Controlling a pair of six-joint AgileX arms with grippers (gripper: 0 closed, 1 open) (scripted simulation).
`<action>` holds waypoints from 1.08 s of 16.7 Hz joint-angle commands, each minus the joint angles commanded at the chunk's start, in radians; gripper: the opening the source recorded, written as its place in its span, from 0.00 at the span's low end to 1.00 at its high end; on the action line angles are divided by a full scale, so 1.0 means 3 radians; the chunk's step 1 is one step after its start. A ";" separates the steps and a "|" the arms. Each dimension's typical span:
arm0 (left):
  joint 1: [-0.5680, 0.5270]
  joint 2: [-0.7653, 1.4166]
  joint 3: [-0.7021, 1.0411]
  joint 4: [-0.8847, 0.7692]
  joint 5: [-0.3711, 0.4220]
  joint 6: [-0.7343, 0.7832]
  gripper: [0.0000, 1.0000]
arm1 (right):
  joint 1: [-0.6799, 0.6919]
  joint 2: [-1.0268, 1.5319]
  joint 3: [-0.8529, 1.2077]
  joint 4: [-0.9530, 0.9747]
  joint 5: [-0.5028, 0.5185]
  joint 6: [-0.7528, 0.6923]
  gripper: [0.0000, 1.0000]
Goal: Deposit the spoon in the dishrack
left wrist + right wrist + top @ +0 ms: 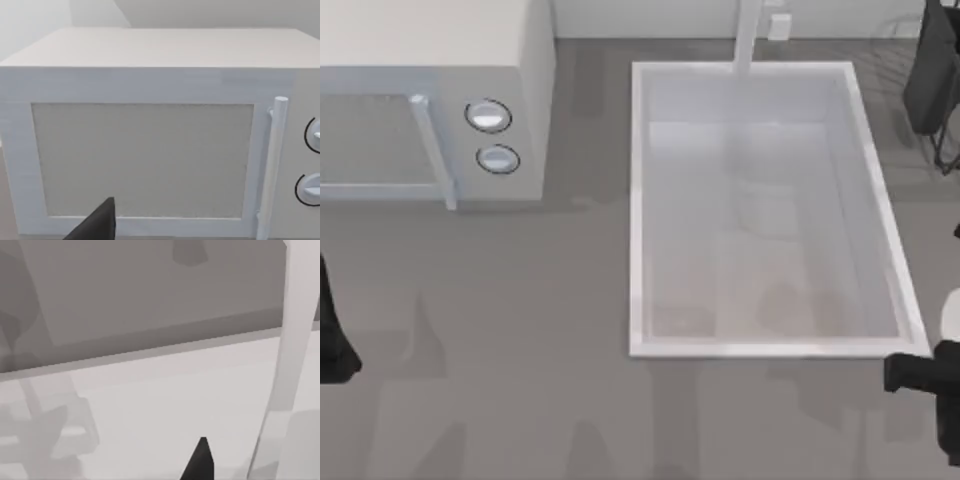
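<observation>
A white rounded oval end, which I take for the spoon (pixel 951 314), shows by my right gripper at the top view's right edge and is cut off by it. The dishrack (pixel 934 88) stands at the far right corner as a dark shape with thin wires, partly in view. My right gripper (pixel 894 372) is low beside the sink's near right corner, just nearer than the spoon. Its dark tip (pixel 200 462) shows in the right wrist view over the sink. My left gripper (pixel 342 358) is parked at the left edge, and its dark tip (pixel 97 225) faces the microwave.
A big white sink basin (pixel 638 210) fills the middle, with a faucet (pixel 748 35) at its far rim. A white microwave (pixel 525 90) with two round knobs (pixel 488 116) and a bar handle (pixel 274 165) stands at the far left. Grey counter runs along the front.
</observation>
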 joint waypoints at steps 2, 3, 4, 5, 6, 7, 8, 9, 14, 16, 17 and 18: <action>0.0000 0.0000 0.0000 0.0000 0.0000 0.0000 1.00 | -0.0301 -0.0021 0.0024 0.0290 -0.0143 -0.0218 0.00; 0.0000 0.0000 0.0000 0.0000 0.0000 0.0000 1.00 | -0.0504 -0.0031 0.0033 0.0480 -0.0230 -0.0356 0.00; 0.0000 0.0000 0.0000 0.0000 0.0000 0.0000 1.00 | -0.0742 -0.0042 0.0037 0.0698 -0.0326 -0.0512 0.00; 0.0000 0.0000 0.0000 0.0000 0.0000 0.0000 1.00 | -0.1010 -0.0054 0.0035 0.0940 -0.0429 -0.0683 0.00; 0.0000 0.0000 0.0000 0.0000 0.0000 0.0000 1.00 | -0.1303 -0.0068 0.0028 0.1203 -0.0537 -0.0869 0.00; 0.0000 0.0000 0.0000 0.0000 0.0000 0.0000 1.00 | -0.1616 -0.0084 0.0017 0.1485 -0.0650 -0.1066 0.00; 0.0000 0.0000 0.0000 0.0000 0.0000 0.0000 1.00 | -0.1944 -0.0104 0.0002 0.1781 -0.0765 -0.1274 0.00; 0.0000 0.0000 0.0000 0.0000 0.0000 0.0000 1.00 | -0.2278 -0.0129 -0.0015 0.2088 -0.0884 -0.1488 0.00; 0.0000 0.0000 0.0000 0.0000 0.0000 0.0000 1.00 | -0.3848 -0.0326 -0.0116 0.3610 -0.1470 -0.2562 0.00; 0.0000 0.0000 0.0000 0.0000 0.0000 0.0000 1.00 | -0.4325 -0.0421 -0.0157 0.4091 -0.1673 -0.2925 0.00; 0.0000 0.0000 0.0000 0.0000 0.0000 0.0000 1.00 | -0.4513 -0.0464 -0.0177 0.4280 -0.1760 -0.3079 0.00; 0.0000 0.0000 0.0000 0.0000 0.0000 0.0000 1.00 | -0.4663 -0.0502 -0.0193 0.4431 -0.1834 -0.3208 0.00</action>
